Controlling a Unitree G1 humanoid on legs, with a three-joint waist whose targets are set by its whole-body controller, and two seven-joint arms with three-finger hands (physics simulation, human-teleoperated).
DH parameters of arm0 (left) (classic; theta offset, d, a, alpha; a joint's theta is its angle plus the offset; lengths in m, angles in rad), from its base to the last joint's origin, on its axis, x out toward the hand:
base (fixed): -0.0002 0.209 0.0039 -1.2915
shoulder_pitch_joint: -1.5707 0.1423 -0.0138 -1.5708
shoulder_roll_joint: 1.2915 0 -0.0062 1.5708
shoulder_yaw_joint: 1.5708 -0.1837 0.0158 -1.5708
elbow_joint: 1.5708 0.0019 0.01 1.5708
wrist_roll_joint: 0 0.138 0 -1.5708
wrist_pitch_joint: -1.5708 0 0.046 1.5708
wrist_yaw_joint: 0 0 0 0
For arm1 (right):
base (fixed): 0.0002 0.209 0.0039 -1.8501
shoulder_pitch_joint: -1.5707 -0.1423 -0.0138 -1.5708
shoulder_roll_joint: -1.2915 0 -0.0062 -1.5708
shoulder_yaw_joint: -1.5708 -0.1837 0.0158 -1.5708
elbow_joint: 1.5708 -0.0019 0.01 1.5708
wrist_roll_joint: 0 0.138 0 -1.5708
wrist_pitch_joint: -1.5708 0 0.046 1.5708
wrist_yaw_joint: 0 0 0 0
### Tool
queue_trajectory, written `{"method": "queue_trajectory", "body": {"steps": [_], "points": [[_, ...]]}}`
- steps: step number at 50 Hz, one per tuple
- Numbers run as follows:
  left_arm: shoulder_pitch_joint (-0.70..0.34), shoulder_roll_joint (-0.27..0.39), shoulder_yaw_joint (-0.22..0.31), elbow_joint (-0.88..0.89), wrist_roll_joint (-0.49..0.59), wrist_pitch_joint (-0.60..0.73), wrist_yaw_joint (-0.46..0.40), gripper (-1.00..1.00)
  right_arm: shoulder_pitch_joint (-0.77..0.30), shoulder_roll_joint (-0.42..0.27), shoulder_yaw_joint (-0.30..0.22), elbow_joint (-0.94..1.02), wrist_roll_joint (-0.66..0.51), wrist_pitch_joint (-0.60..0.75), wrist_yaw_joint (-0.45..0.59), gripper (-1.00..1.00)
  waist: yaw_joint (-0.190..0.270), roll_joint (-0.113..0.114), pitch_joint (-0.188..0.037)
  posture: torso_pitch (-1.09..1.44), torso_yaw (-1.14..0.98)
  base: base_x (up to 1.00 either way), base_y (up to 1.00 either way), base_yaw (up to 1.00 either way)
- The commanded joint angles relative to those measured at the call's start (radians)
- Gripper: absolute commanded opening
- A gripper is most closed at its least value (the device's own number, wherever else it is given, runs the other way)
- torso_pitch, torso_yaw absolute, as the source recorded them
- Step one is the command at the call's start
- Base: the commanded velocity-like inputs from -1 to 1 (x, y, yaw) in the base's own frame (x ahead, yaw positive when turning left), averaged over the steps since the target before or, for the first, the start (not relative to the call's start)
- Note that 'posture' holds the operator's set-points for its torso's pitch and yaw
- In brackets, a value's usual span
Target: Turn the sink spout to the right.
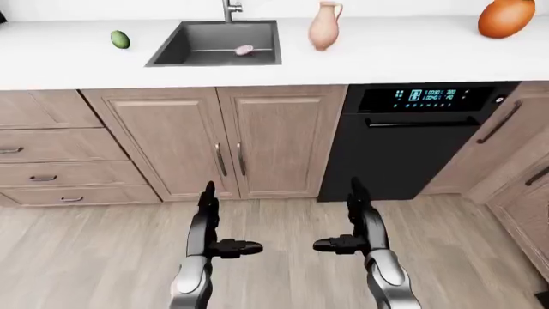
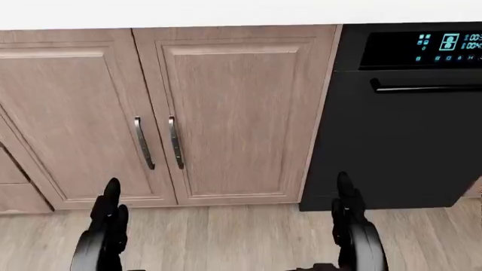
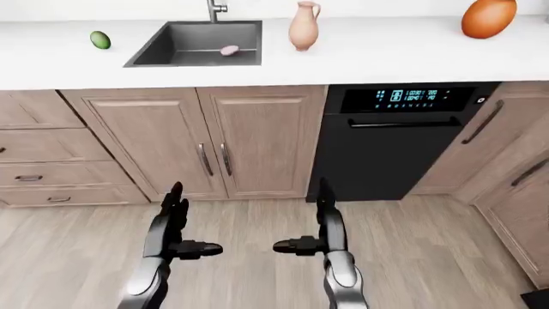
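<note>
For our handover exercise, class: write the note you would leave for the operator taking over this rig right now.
Left hand: open, holding nothing, low over the floor.
Right hand: open, holding nothing, likewise.
The sink is in the counter at the top of the left-eye view, left of the vase. Only the base of the spout shows at the top edge, so which way it points cannot be told.
Done: nothing visible; both hands are well short of the counter.
Left: walk up to the cabinet doors below the sink, reach the spout, swing it right.
</note>
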Motion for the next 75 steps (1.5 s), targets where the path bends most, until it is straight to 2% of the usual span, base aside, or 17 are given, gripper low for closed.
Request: {"method": "queue_trajectory", "body": {"steps": [1, 3, 5, 7, 18, 19, 22, 25, 28, 33, 36, 37, 54, 58, 59, 68, 75], "points": [[-0.009, 0.008, 0.001, -0.12, 0.01, -0.067, 0.001, 1.0, 0.003, -0.002, 0.002, -0.137, -0.004, -0.037, -0.008, 1.0, -0.002, -0.008, -0.001, 0.0, 0.0, 0.0, 0.0, 0.0], [0.003, 0.003, 0.004, -0.148, 0.018, -0.078, 0.015, 1.0, 0.016, 0.001, 0.006, -0.171, -0.014, -0.027, -0.014, 1.0, 0.007, -0.002, -0.062, 0.0, 0.0, 0.0, 0.0, 0.0], [0.006, 0.003, 0.008, -0.16, 0.017, -0.071, 0.016, 1.0, 0.016, 0.002, 0.013, -0.168, -0.033, -0.029, -0.021, 1.0, 0.006, -0.009, -0.018, 0.0, 0.0, 0.0, 0.0, 0.0], [0.002, 0.004, 0.012, -0.154, 0.018, -0.076, 0.018, 1.0, 0.014, 0.003, 0.016, -0.163, -0.04, -0.031, -0.021, 1.0, 0.006, -0.008, -0.068, 0.0, 0.0, 0.0, 0.0, 0.0], [0.008, 0.006, 0.017, -0.179, 0.02, -0.065, 0.019, 1.0, 0.026, 0.003, 0.028, -0.188, -0.069, -0.015, -0.016, 1.0, 0.008, -0.003, -0.082, 0.0, 0.0, 0.0, 0.0, 0.0], [0.008, 0.007, 0.019, -0.183, 0.018, -0.061, 0.017, 1.0, 0.027, 0.004, 0.029, -0.191, -0.07, -0.016, -0.017, 1.0, 0.007, 0.003, -0.1, 0.0, 0.0, 0.0, 0.06, 0.0], [0.008, 0.008, 0.022, -0.188, 0.017, -0.057, 0.015, 1.0, 0.027, 0.005, 0.031, -0.189, -0.076, -0.017, -0.018, 1.0, 0.003, 0.004, -0.078, 0.0, 0.0, 0.0, 0.23, 0.0], [0.006, 0.008, 0.023, -0.187, 0.018, -0.058, 0.014, 1.0, 0.03, 0.005, 0.033, -0.19, -0.079, -0.017, -0.017, 1.0, -0.004, -0.06, -0.065, 0.0, 0.0, 0.0, 0.87, 0.0], [0.005, 0.009, 0.025, -0.186, 0.018, -0.057, 0.014, 1.0, 0.03, 0.004, 0.032, -0.19, -0.081, -0.015, -0.016, 1.0, -0.009, -0.062, -0.058, 0.0, 0.0, 0.0, 1.0, 0.0], [0.01, 0.008, 0.024, -0.195, 0.019, -0.053, 0.009, 1.0, 0.041, 0.005, 0.029, -0.209, -0.072, -0.018, -0.011, 1.0, -0.014, -0.03, -0.038, 0.0, 0.0, 0.0, 0.88, 0.0], [0.012, 0.008, 0.021, -0.195, 0.023, -0.054, 0.008, 1.0, 0.041, 0.006, 0.03, -0.211, -0.07, -0.02, -0.009, 1.0, -0.003, 0.148, -0.054, 0.0, 0.0, 0.0, 0.13, 0.0], [0.013, 0.008, 0.021, -0.199, 0.023, -0.053, 0.008, 1.0, 0.041, 0.006, 0.03, -0.214, -0.067, -0.018, -0.006, 1.0, 0.002, 0.102, -0.037, 0.0, 0.0, 0.0, 0.0, 0.0], [0.003, 0.005, 0.026, -0.185, 0.018, -0.049, 0.008, 1.0, 0.046, 0.003, 0.029, -0.227, -0.07, -0.001, -0.007, 1.0, 0.029, 0.003, -0.055, 0.0, 0.0, 0.0, 0.0, 0.0], [-0.063, 0.015, 0.028, -0.125, 0.027, -0.027, 0.026, 1.0, 0.024, -0.01, -0.002, -0.293, -0.066, 0.083, -0.003, 1.0, 0.041, -0.078, -0.059, 0.0, 0.0, 0.0, 0.0, 0.0], [-0.088, 0.022, 0.032, -0.163, 0.024, 0.028, 0.028, 1.0, -0.002, -0.016, -0.011, -0.333, -0.066, 0.139, 0.001, 1.0, 0.034, -0.029, -0.049, 0.0, 0.0, 0.0, 0.0, 0.0], [-0.427, 0.108, 0.101, -0.254, -0.044, 0.398, 0.083, 1.0, -0.383, -0.143, -0.088, -0.515, -0.06, 0.668, 0.114, 1.0, 0.009, -0.004, -0.087, 0.0, 0.0, 0.0, 0.0, 0.0], [-0.649, 0.2, 0.136, -0.185, -0.07, 0.529, 0.128, 1.0, -0.641, -0.236, -0.135, -0.479, -0.014, 0.879, 0.154, 1.0, 0.005, -0.005, -0.092, 0.0, 0.0, 0.0, 0.0, 0.0]]}}
